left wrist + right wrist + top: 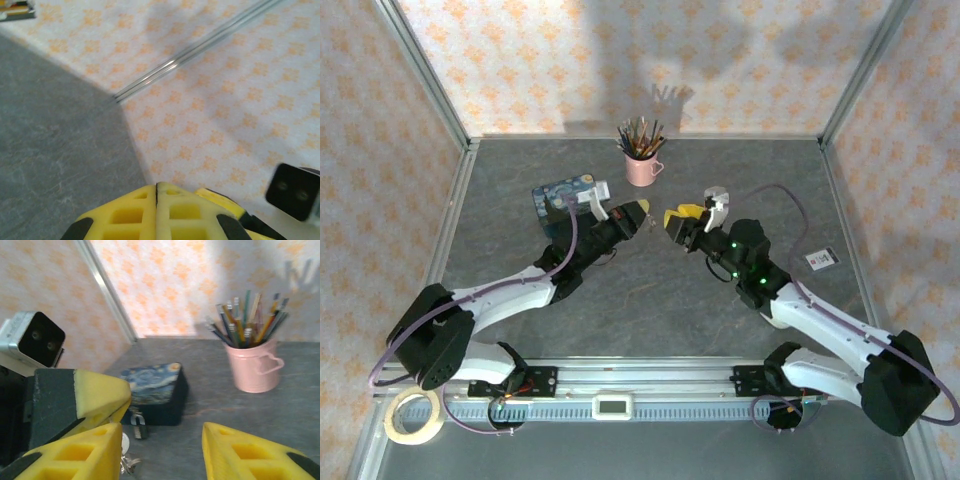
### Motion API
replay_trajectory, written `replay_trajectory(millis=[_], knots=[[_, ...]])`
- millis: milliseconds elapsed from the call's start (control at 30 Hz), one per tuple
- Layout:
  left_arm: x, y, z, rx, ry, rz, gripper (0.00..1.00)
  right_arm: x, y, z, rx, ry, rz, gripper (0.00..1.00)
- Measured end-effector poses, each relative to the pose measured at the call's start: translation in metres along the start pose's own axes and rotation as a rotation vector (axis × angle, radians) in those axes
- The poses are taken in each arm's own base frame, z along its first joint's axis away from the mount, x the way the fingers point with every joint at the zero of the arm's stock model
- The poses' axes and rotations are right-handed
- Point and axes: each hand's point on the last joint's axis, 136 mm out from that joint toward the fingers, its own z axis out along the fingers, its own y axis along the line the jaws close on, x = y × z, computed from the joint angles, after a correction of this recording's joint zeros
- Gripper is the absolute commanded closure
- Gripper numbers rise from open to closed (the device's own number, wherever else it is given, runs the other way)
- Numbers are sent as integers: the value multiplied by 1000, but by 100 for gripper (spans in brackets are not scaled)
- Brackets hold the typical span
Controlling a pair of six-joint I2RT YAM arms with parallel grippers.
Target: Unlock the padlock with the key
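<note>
In the right wrist view the small dark padlock (138, 424) hangs shackle-up right under the yellow fingertips of my left gripper (112, 407), in front of the blue starry-night tin (152, 390). The left gripper (157, 192) is shut, its pads pressed together with only a thin dark line between them. The silver key on its ring (125, 462) shows lower down, partly hidden behind the left finger of my right gripper (160, 450). The right gripper is open with nothing between its fingers. From above, the left gripper (642, 212) and the right gripper (672, 222) face each other, tips close together.
A pink cup of pencils (642, 165) stands at the back centre. The blue tin (560, 197) lies behind the left arm. A small card (820, 260) lies at the right, and a tape roll (413, 417) at the near left corner. Patterned walls enclose the table.
</note>
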Motion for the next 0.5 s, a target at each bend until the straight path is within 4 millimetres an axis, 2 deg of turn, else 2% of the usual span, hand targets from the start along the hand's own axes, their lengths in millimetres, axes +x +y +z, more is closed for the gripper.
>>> replay_trajectory(millis=[100, 200, 500], knots=[[-1, -7, -7, 51, -14, 38, 100, 0, 4, 1, -81, -5, 91, 53], [3, -9, -11, 78, -9, 54, 100, 8, 8, 2, -156, 15, 165, 54], [1, -34, -16, 200, -7, 80, 100, 19, 38, 6, -385, 79, 287, 60]])
